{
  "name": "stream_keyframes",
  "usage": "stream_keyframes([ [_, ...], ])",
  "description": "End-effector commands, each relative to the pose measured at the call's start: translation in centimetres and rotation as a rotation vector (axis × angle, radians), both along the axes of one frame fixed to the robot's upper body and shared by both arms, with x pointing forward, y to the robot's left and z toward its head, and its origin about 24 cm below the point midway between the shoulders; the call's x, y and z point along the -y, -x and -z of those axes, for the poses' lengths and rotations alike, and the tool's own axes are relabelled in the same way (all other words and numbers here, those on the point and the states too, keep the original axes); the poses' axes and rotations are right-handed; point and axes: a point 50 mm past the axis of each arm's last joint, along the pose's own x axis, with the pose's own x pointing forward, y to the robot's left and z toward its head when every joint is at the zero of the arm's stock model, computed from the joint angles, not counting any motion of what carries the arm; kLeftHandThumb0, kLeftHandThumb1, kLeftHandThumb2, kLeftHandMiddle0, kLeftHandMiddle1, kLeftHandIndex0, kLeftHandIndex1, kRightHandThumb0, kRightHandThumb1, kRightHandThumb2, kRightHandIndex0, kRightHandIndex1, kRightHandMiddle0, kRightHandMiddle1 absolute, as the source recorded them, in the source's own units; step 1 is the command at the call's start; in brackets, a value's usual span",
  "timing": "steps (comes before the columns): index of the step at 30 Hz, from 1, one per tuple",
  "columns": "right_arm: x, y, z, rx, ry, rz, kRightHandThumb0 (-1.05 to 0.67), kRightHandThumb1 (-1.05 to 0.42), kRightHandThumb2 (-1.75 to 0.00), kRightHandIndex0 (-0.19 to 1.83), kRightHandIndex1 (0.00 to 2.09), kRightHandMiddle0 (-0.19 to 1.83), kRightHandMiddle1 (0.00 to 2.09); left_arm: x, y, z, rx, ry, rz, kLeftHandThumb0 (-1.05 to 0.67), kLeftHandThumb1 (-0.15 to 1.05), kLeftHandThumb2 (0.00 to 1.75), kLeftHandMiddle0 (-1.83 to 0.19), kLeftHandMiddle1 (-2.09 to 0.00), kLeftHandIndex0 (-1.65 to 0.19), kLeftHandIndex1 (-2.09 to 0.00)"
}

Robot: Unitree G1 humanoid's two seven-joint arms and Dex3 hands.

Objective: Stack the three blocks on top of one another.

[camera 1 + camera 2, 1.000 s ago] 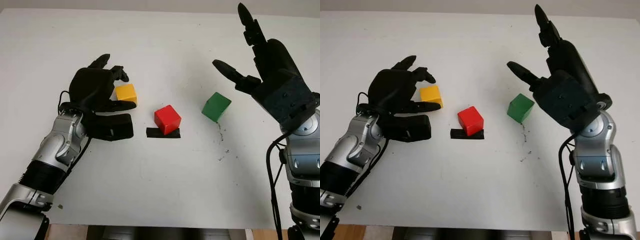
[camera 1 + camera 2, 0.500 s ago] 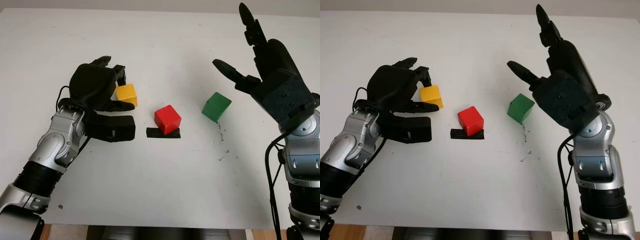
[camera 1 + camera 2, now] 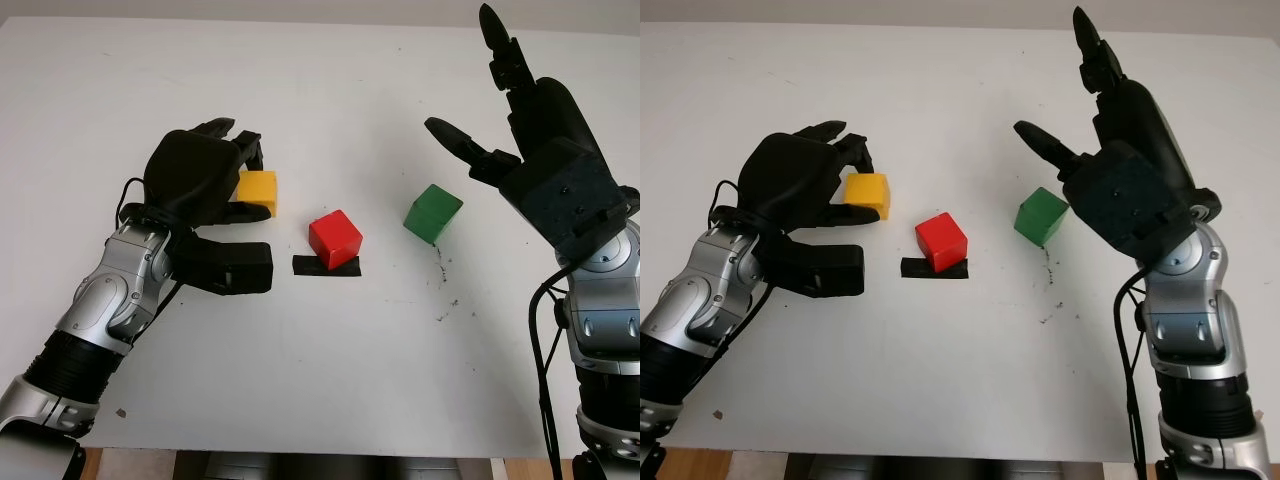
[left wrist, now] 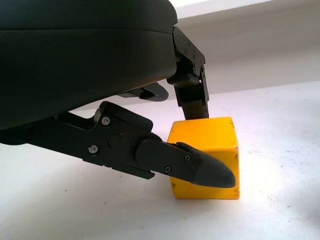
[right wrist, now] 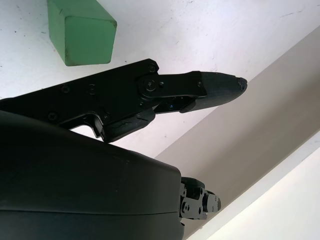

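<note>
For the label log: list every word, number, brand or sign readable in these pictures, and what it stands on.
None can be read: the yellow block, red block, green block, black tape strip, white table, left hand and right hand bear no lettering.

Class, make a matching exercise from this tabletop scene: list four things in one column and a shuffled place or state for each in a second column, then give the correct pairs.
1. yellow block
2. red block
3. green block
4. right hand

A. open, raised above the table
B. on black tape strip
C. gripped in left hand fingers
D. alone on white table, tilted

Pairs: 1-C, 2-B, 3-D, 4-A
</note>
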Motion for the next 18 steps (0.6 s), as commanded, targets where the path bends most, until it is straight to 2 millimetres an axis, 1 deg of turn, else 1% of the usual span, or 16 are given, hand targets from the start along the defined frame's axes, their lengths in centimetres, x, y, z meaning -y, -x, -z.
stream_keyframes([
  [1,0.0,0.2,-0.1,0.013,-0.012,-0.004,-0.70,-1.05,-0.34,-0.09,0.05,-0.06,0.06,-0.4,0.0,-0.3,0.027,0.025,0.005,-0.37,1.03,0.05,-0.42,-0.08,-0.38,-1.17],
  [3,0.0,0.2,-0.1,0.016,-0.010,-0.004,-0.70,-1.05,-0.34,-0.09,0.05,-0.06,0.06,-0.4,0.0,-0.3,0.035,0.034,0.016,-0.38,1.03,0.05,-0.43,-0.08,-0.37,-1.20],
  [6,0.0,0.2,-0.1,0.021,0.005,-0.001,-0.70,-1.05,-0.35,-0.09,0.05,-0.05,0.07,-0.4,0.0,-0.5,0.037,0.046,0.034,-0.39,1.05,0.07,-0.45,-0.07,-0.33,-1.30],
  [9,0.0,0.2,-0.1,0.021,0.010,0.005,-0.71,-1.05,-0.35,-0.08,0.06,-0.05,0.07,-0.6,0.0,-1.3,0.012,0.088,0.081,-0.40,1.05,0.08,-0.45,-0.07,-0.31,-1.34],
  [13,0.0,0.3,-0.1,0.021,0.002,-0.001,-0.71,-1.05,-0.34,-0.08,0.06,-0.05,0.07,-1.1,0.0,-2.7,-0.057,0.141,0.151,-0.41,1.05,0.09,-0.44,-0.06,-0.29,-1.36],
  [14,-0.1,0.4,-0.1,0.022,0.004,0.000,-0.70,-1.05,-0.34,-0.08,0.06,-0.05,0.07,-1.2,-0.1,-3.2,-0.078,0.151,0.168,-0.41,1.05,0.09,-0.43,-0.06,-0.27,-1.40],
  [16,-0.1,0.3,0.0,0.023,-0.013,-0.008,-0.70,-1.05,-0.33,-0.08,0.06,-0.05,0.07,-1.4,-0.1,-4.5,-0.103,0.142,0.218,-0.42,1.05,0.10,-0.42,-0.05,-0.26,-1.44],
  [18,-0.2,0.3,0.0,0.020,-0.024,-0.013,-0.70,-1.05,-0.32,-0.09,0.05,-0.05,0.07,-1.5,-0.1,-5.4,-0.116,0.130,0.255,-0.42,1.05,0.08,-0.44,-0.06,-0.31,-1.36],
])
